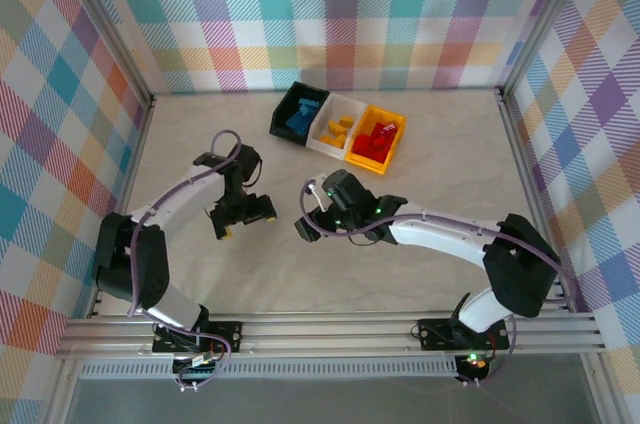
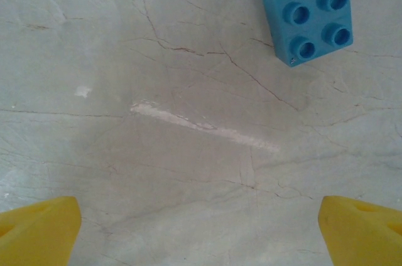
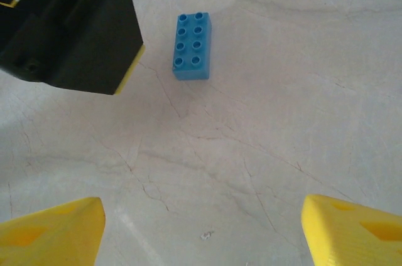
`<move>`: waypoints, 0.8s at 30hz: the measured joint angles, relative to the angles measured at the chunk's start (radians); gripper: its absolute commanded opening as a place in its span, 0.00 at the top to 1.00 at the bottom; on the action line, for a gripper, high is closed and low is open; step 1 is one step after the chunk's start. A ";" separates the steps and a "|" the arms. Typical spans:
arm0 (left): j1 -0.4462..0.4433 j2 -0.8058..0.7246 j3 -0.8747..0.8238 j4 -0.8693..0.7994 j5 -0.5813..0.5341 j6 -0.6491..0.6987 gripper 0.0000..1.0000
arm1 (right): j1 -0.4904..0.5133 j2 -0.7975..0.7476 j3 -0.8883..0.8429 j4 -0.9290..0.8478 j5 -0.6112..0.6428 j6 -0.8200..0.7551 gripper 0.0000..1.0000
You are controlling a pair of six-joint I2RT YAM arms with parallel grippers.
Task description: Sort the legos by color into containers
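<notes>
Nearest us, both our grippers hover low over the pale veined table (image 1: 450,179): the left gripper (image 2: 201,241) with fingers wide apart and empty, the right gripper (image 3: 201,231) likewise parted, holding nothing. Just ahead of both lies one blue lego (image 3: 192,46), flat, studs up, seemingly the last loose piece. Next, we judge, one gripper must straddle it, close, and carry it to the black bin (image 1: 284,110) farther back, where blue ones lie. A scuff marks the surface; plaid walls (image 1: 400,14) enclose it.
</notes>
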 measured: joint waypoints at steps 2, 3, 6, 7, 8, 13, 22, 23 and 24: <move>-0.010 0.019 0.000 0.012 -0.005 -0.004 0.03 | 0.000 -0.008 -0.014 0.000 0.000 0.008 0.18; -0.012 0.027 0.000 0.017 -0.005 -0.005 0.03 | 0.000 -0.011 -0.018 0.001 0.000 0.011 0.18; -0.012 0.061 0.005 0.035 -0.005 -0.017 0.03 | 0.000 -0.026 -0.030 -0.001 0.000 0.016 0.18; -0.012 0.081 0.015 0.040 -0.005 -0.020 0.03 | 0.000 -0.033 -0.032 -0.003 0.000 0.018 0.18; -0.012 0.104 0.029 0.046 -0.005 -0.023 0.04 | 0.000 -0.041 -0.035 -0.003 0.001 0.018 0.18; -0.012 0.222 0.126 0.072 -0.006 -0.023 0.04 | 0.000 -0.082 -0.064 -0.003 0.005 0.037 0.18; -0.012 0.372 0.248 0.096 -0.013 -0.022 0.10 | -0.002 -0.106 -0.092 -0.012 0.020 0.040 0.18; -0.012 0.385 0.256 0.095 -0.013 -0.022 0.11 | -0.002 -0.106 -0.093 -0.012 0.020 0.040 0.18; -0.012 0.399 0.263 0.095 -0.013 -0.021 0.12 | -0.002 -0.106 -0.093 -0.011 0.020 0.040 0.18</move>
